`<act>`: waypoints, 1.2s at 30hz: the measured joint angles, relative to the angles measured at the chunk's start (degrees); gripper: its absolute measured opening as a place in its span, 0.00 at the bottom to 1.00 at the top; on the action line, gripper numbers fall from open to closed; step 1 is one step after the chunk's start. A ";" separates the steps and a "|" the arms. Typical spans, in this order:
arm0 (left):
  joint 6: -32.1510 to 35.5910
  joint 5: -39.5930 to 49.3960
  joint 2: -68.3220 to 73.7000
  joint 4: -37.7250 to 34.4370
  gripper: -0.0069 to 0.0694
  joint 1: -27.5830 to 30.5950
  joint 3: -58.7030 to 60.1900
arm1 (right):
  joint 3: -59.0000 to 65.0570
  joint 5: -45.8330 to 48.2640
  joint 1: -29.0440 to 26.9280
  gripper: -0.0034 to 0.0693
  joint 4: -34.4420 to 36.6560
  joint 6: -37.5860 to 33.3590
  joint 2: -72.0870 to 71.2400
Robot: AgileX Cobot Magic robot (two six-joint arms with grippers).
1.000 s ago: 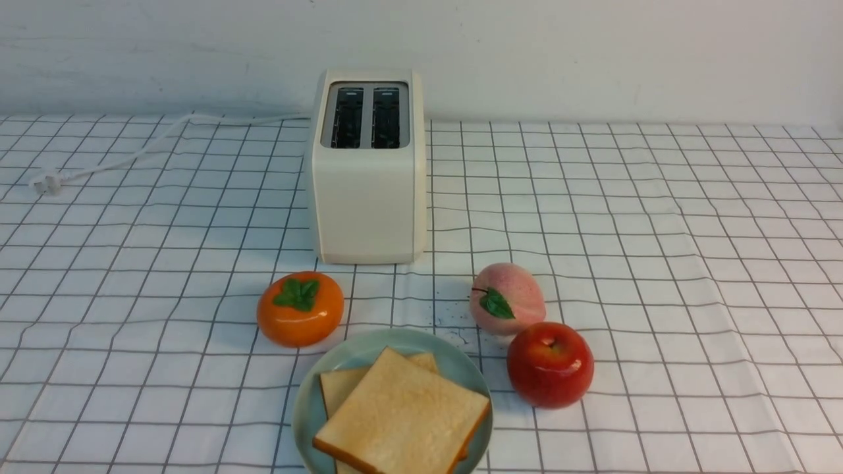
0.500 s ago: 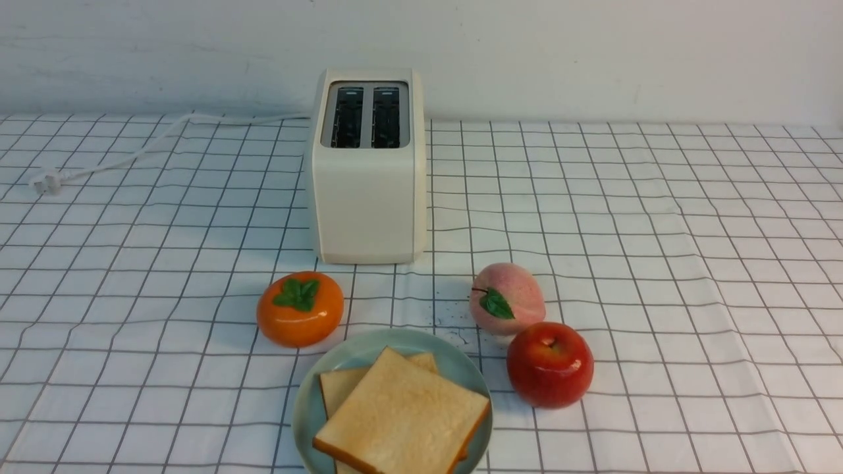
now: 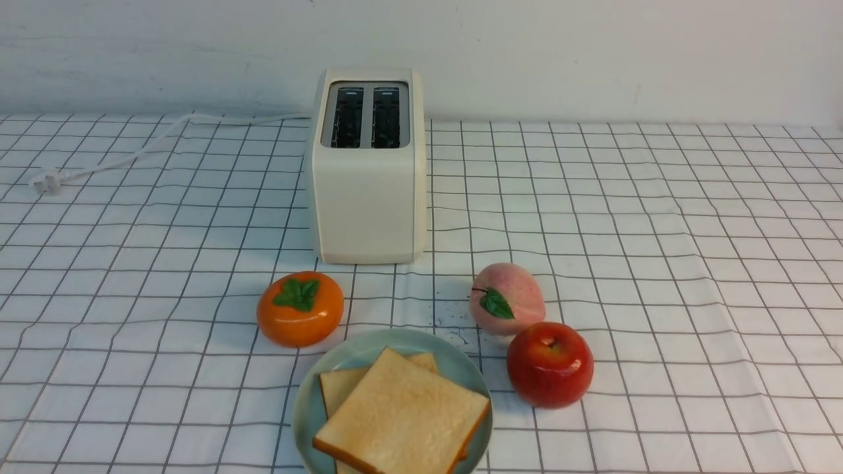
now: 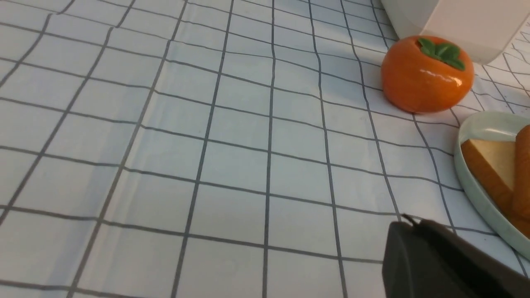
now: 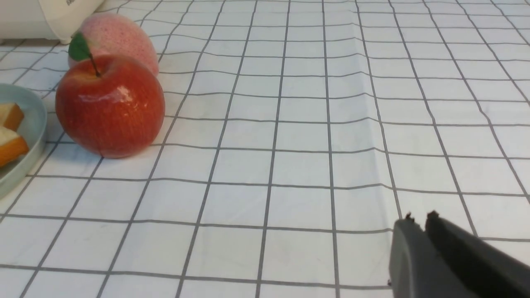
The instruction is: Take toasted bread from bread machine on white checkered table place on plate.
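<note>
1. Toasted bread (image 3: 405, 418) was on the plate (image 3: 307, 408), so yeah, both slices were out of the toaster. They were stacked kinda crooked, the top one twisted across the lower one, with browner crust along the edges. The front view cut off the near edge of the pile and plate.
2. Bread machine (image 3: 369, 204) stood upright farther back by the wall (image 3: 527, 59), both dark slots facing up with no bread in them. Its white cord (image 3: 141, 153) ran off to the left, and the plug (image 3: 47, 182) lay on the cloth.
3. Persimmon (image 3: 300, 309) sat between toaster and plate, over on the left side. Peach (image 3: 507, 299) and red apple (image 3: 550, 364) were right of the plate, right next to each other, apple nearer the camera.
4. White checkered table (image 3: 658, 283) had slightly wavy grid lines, plus a faint squiggle (image 3: 461, 339) between plate and peach. Couldn't make out if that was writing.
5. Left gripper (image 4: 410, 219) had its fingers together, nothing between them. Right gripper (image 5: 420, 215) was over the cloth, tips dark and blurry, so I honestly couldn't tell if they were apart or together.
</note>
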 joint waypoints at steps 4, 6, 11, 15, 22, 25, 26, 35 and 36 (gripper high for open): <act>0.12 0.00 0.00 -0.16 0.07 0.02 0.00 | 0.00 0.00 0.00 0.12 0.00 0.00 0.00; 0.12 0.00 0.00 -0.37 0.07 0.02 0.00 | 0.00 0.00 0.00 0.12 0.00 0.00 0.00; 0.12 0.00 0.00 -0.49 0.07 0.02 0.00 | 0.00 0.00 0.00 0.12 0.00 0.00 0.00; 0.12 0.00 0.00 -0.55 0.07 0.02 0.00 | 0.00 0.00 0.00 0.12 0.00 0.00 0.00; 0.16 0.00 0.00 -0.55 0.07 0.02 0.00 | 0.00 0.00 0.00 0.14 0.00 0.00 0.00; 0.16 0.00 0.00 -0.55 0.07 0.02 0.00 | 0.00 0.00 0.00 0.15 0.00 0.00 0.00; 0.16 0.00 0.00 -0.55 0.07 0.02 0.00 | 0.00 0.00 0.00 0.15 0.00 0.00 0.00; 0.16 0.00 0.00 -0.56 0.08 0.02 0.00 | 0.00 0.00 0.00 0.15 0.00 0.00 0.00; 0.16 0.00 0.00 -0.56 0.08 0.02 0.00 | 0.00 0.00 0.00 0.15 0.00 0.00 0.00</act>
